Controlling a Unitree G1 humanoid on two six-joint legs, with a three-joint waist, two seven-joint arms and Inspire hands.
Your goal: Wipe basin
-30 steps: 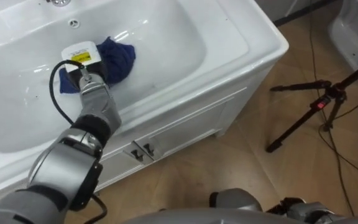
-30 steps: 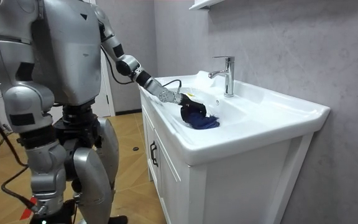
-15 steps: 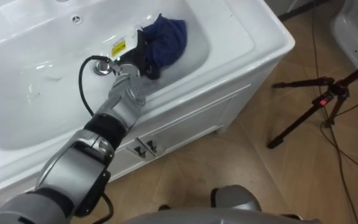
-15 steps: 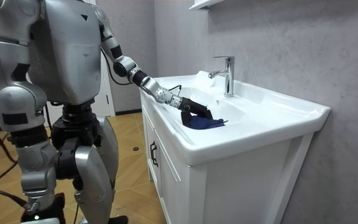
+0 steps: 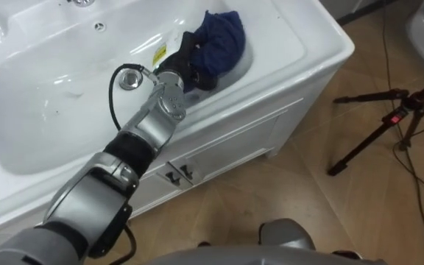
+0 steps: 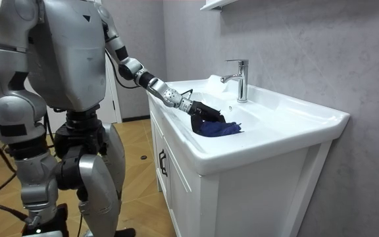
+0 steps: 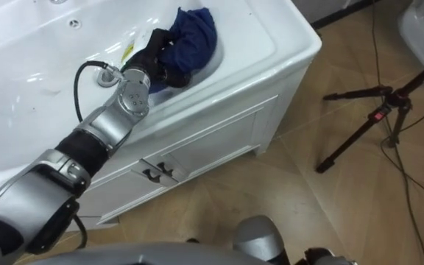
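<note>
The cloth, a dark blue bundle, is seen at the far right end of the basin, pressed against the bowl's right wall. A second ago it was lying nearer the middle of the bowl, close to the drain; it has since been swept rightward across the bottom (the eye view has shifted a little too, but the room view, which has not moved, shows the same travel away from the robot). The cloth is held by the left hand, whose dark fingers are curled into its near edge and clamped on it, with the arm now stretched out longer over the basin's near rim.

From this it is judged that one wiping stroke has been carried to its right limit. The left part of the bowl, the far wall under the tap and the rim are not covered by the cloth at this moment, so the task is taken as under way rather than finished; a return stroke toward the left is probably called for.

Beyond the basin, the white cabinet is seen beneath it, and a black tripod stands well apart on the wooden floor to the right.
</note>
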